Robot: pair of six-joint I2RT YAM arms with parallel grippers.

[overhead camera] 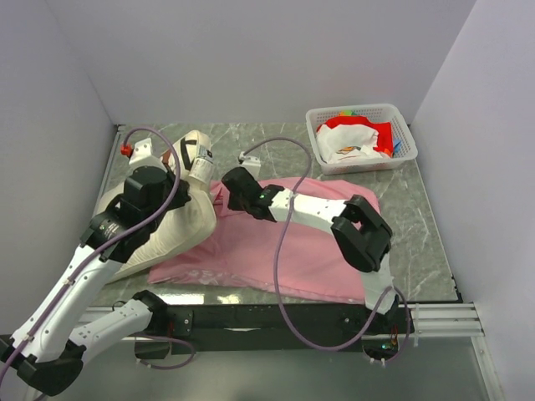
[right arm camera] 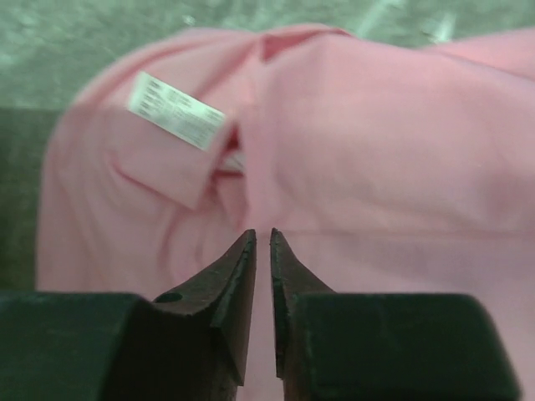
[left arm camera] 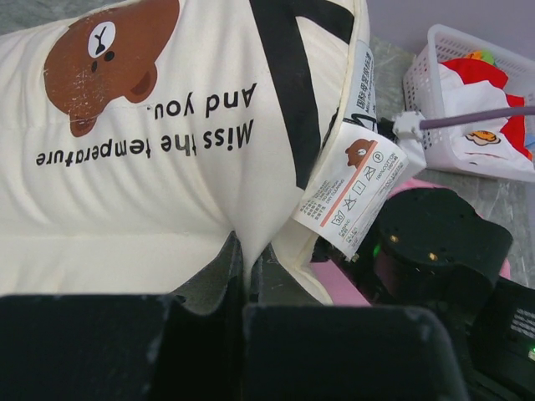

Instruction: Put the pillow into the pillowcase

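Note:
The cream pillow lies at the left, its right edge resting over the pink pillowcase. In the left wrist view the pillow shows its brown bear, black lettering and a hanging care tag. My left gripper is shut on a pinched fold of the pillow; from above, the left gripper sits about the pillow's middle. My right gripper hovers over the pillowcase's far left corner. In its own view the right gripper has its jaws a narrow gap apart above the pillowcase, near a white label.
A white basket with red and white cloth items stands at the back right; it also shows in the left wrist view as the basket. Grey walls enclose the marble table on three sides. The right arm's black wrist is close beside the pillow's tag.

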